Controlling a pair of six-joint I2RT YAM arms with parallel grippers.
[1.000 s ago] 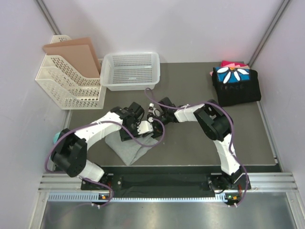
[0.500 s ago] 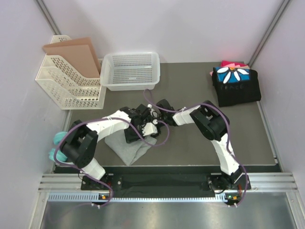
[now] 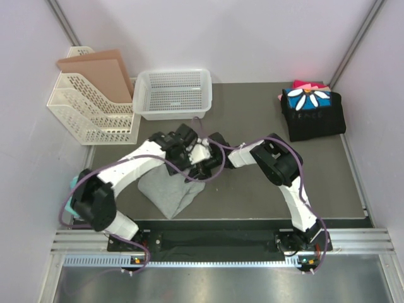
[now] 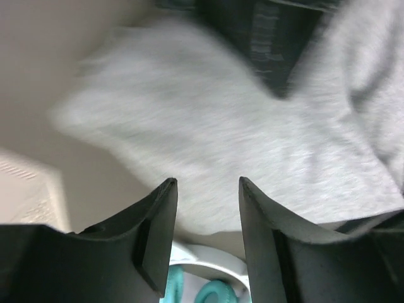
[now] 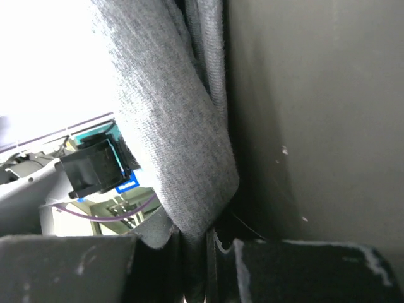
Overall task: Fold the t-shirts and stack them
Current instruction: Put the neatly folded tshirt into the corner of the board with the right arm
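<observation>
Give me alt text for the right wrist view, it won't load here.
The right gripper is pinched shut on a fold of the grey t-shirt, which runs up the frame. Dark table fills the right side, bright glare the left.

The top camera looked down from behind both arms [image 3: 136,165]. Each wrist camera faced the grey t-shirt [image 3: 167,197] closely, just past its fingers [image 4: 156,240]; all three views shared it.
</observation>
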